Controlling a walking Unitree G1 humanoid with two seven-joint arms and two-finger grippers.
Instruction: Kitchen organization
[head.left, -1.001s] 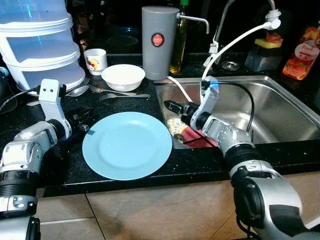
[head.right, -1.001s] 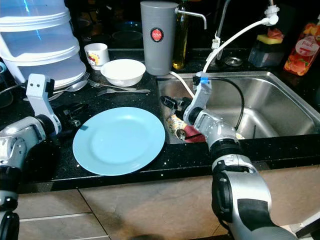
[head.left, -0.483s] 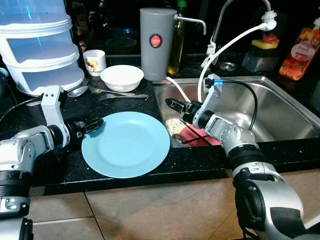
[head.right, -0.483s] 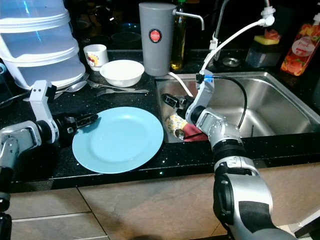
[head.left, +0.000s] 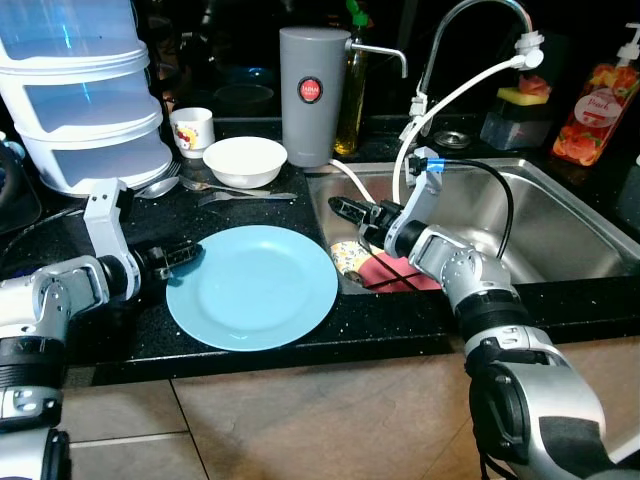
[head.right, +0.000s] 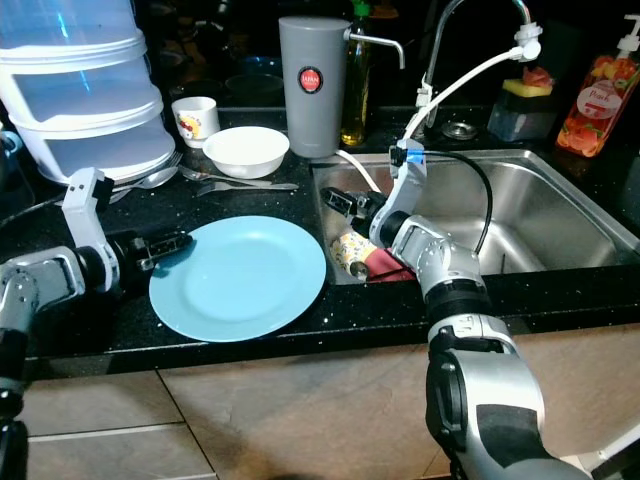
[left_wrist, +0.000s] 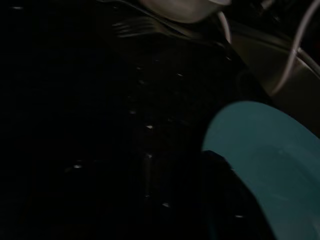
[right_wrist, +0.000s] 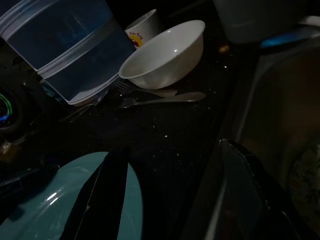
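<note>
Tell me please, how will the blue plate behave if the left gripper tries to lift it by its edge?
The blue plate looks stiff and glossy, so it may slip between the fingers of the left gripper. It lies flat on the counter, so getting under its rim is probably hard. It is probably breakable, and gripped at one edge it would likely tilt.

Left gripper (head.left: 190, 255) low; right gripper (head.left: 345, 208) extended (fingers parted)

Left wrist view near-black — the plate (left_wrist: 270, 165) cut off by the frame edge
</note>
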